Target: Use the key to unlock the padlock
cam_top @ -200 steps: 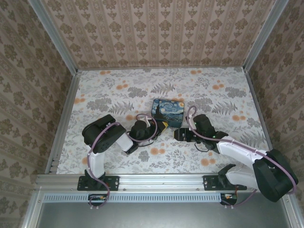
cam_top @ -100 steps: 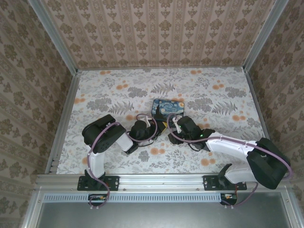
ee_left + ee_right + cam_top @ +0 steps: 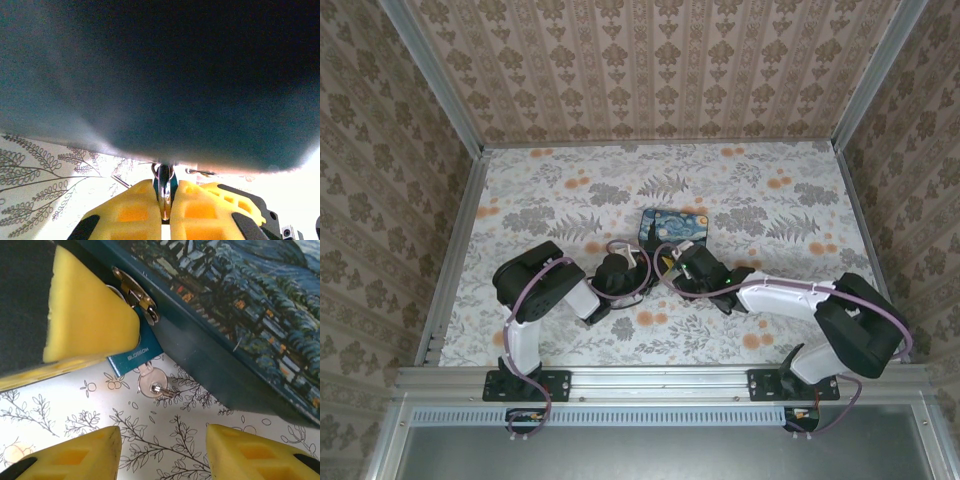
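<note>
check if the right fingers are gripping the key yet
No, the key sticks out of the padlock untouched, with the right fingers spread apart below it.

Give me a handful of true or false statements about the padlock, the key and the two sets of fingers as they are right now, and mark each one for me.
1. The key sits in the bottom of the padlock. True.
2. The right fingers are clamped on the key. False: they stand open, one on each side, not touching it.
3. The left fingers are closed on the padlock. True.
4. The padlock lies loose on the table, away from the box. False: it hangs at the metal hasp on the side of the box.
5. The box lid bears a blue and yellow painted scene. True.
</note>
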